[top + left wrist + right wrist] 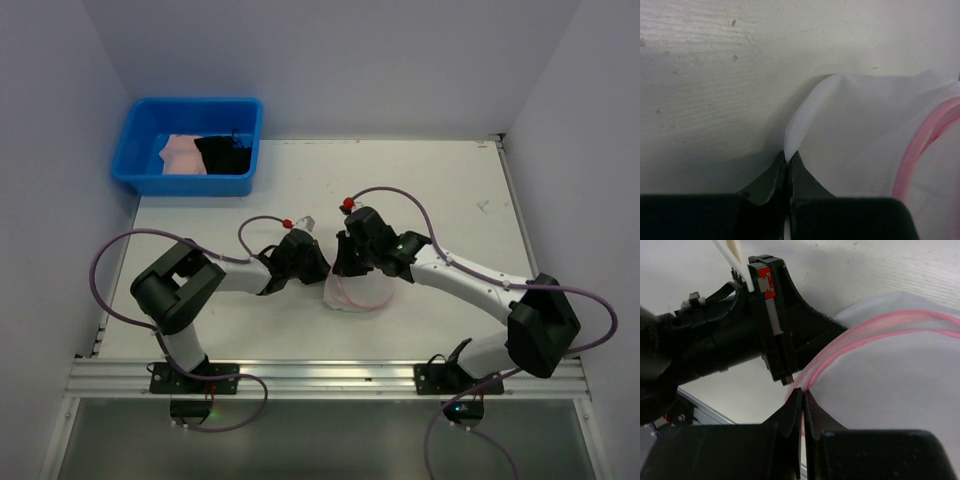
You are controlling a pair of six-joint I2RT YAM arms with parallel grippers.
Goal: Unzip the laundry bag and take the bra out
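White mesh fills the right half of the left wrist view. The laundry bag (865, 135) lies on the pale worktop (715, 75). At the bottom centre, the left fingers (784, 170) are pressed together on a raised fold of its fabric, with no gap showing between them. The pink zipper rim (920, 145) curves down the right side of that view, apart from the pinched fold.

In the right wrist view the right fingers (796, 407) sit at the lower centre, likewise closed tight. The pink rim runs straight into the slit between their tips, so they are clamped on it. From there the rim climbs toward the upper right edge of the frame, where it seems to split into two pink lines. Whether the zip is open cannot be told. The black body of the left arm's wrist (770, 325) stands just beside, at upper left, its tip touching the bag's edge.

From above, the bag is a small crumpled mound at the middle of the worktop, pinched between both arms. One set of fingers grips its left edge and the other its upper left. It is a little wider across the frame than it is deep, and a pink loop shows along its lower side.

A blue tub (135, 172) sits well apart at the upper left, holding a pink garment (180, 155) beside a black garment (222, 156).
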